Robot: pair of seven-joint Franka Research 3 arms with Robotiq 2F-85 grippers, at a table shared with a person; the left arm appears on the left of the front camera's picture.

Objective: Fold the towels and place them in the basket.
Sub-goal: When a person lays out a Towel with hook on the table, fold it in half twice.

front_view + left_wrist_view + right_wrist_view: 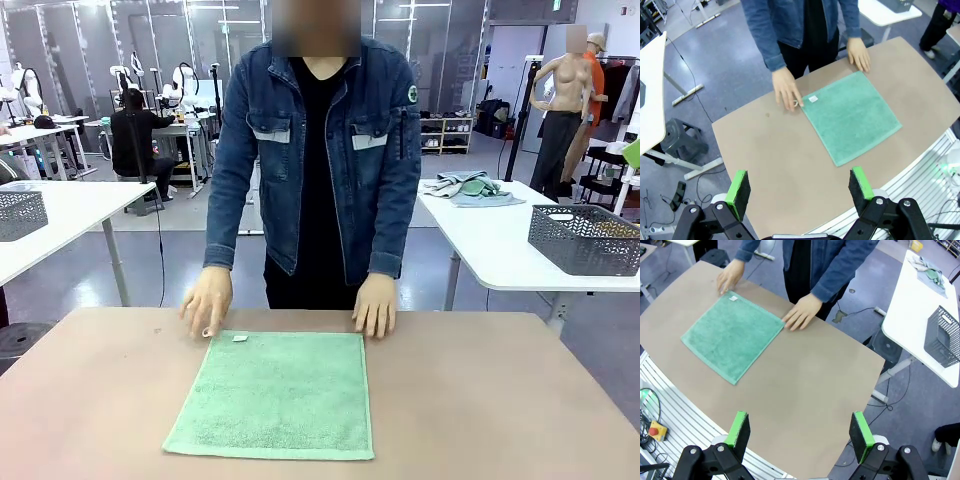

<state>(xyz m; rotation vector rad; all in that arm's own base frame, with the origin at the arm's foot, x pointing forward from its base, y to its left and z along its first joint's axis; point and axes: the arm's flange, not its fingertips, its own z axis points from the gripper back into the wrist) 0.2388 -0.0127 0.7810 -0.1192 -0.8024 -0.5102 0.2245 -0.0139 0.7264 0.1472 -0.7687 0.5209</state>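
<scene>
Tan-brown and smooth, the broad tabletop [500, 400] takes up the near part of the scene. A person [320, 150] in a blue denim jacket stands at its far edge. A mint green square terry towel [275, 395] lies spread flat and unfolded in the middle of the tabletop, its far edge toward the person. A dark grey rectangular wire-mesh basket [585, 238] sits on a separate white side table [490, 250], well apart from the towel. The left gripper [799, 186] hangs high above the tabletop, its green-padded fingers spread wide with nothing between them. The right gripper [799, 426] hangs likewise, spread and empty. The person's hands rest at the towel's two far corners: one hand [208, 300] beside the corner bearing a small white tag [240, 338], the other hand [376, 305] at the opposite far corner.
</scene>
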